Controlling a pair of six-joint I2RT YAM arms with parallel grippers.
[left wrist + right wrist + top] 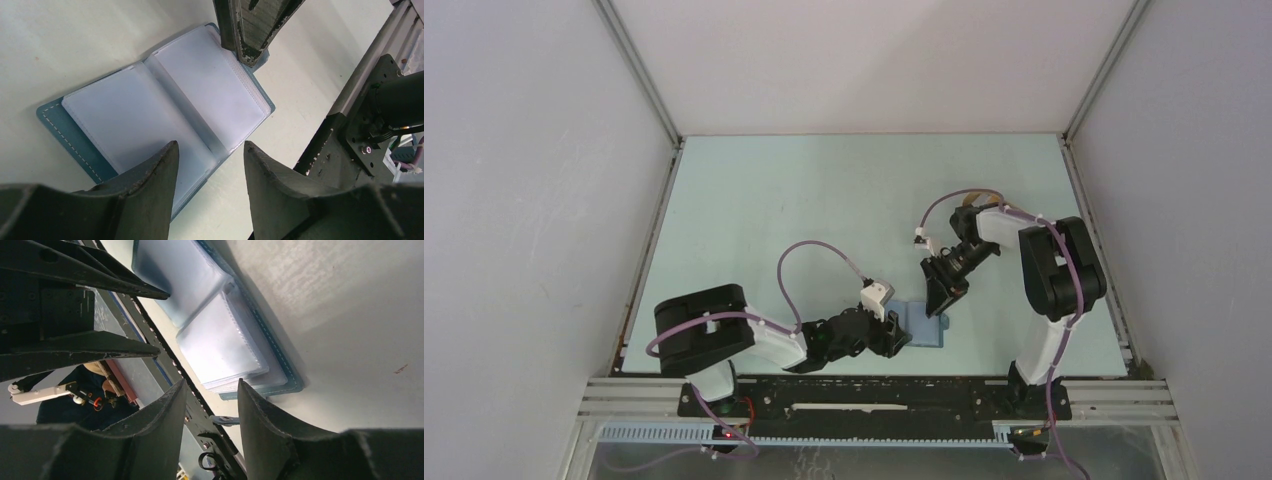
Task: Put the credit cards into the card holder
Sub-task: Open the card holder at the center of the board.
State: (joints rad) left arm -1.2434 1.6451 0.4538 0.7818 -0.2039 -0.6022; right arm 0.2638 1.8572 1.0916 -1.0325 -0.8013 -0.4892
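My left gripper (209, 167) and right gripper (211, 405) are both spread and empty, poised over the open holder (150, 120) at the near edge of the table (824, 200). No cards are in sight. I'd pin one flap flat first, then fetch one.

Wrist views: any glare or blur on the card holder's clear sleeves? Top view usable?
Left wrist: card holder sharp, sleeves evenly lit, faint sheen, no hard glare; left fingers slightly soft in the foreground. Right wrist: holder in focus, far sleeve shaded bluish; right fingers soft. Top external: even light, soft shadows, holder small, partly hidden by the fingers.
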